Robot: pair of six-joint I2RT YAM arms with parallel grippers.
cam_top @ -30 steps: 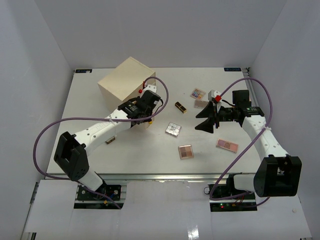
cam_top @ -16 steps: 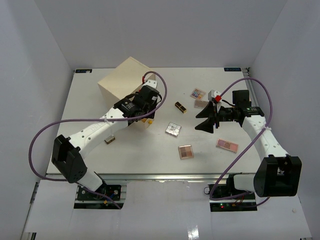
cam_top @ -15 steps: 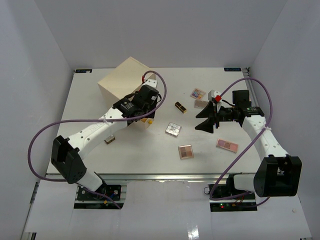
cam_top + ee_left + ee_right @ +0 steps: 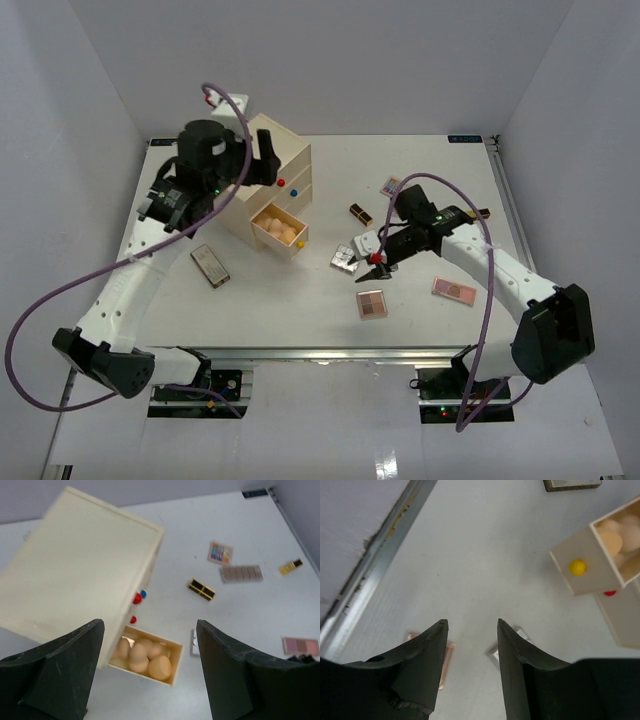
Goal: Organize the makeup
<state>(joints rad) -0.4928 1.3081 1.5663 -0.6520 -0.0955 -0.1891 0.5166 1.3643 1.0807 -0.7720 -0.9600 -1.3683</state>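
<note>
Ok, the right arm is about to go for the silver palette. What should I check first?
1. Right gripper open and empty: ok.
2. Silver palette lying free, no other makeup touching it: ok.
3. Palette centred between the fingers: not ok; in the wrist view it shows beside one finger.
4. Drawer open, sponges inside: ok.
5. Room left in the drawer for a palette: cannot tell.
6. Left gripper open, empty, raised over the chest, out of the way: ok.

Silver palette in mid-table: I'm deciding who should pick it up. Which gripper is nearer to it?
Right. The right gripper hovers just beside the silver palette. The left gripper is high over the chest, well away.
</note>
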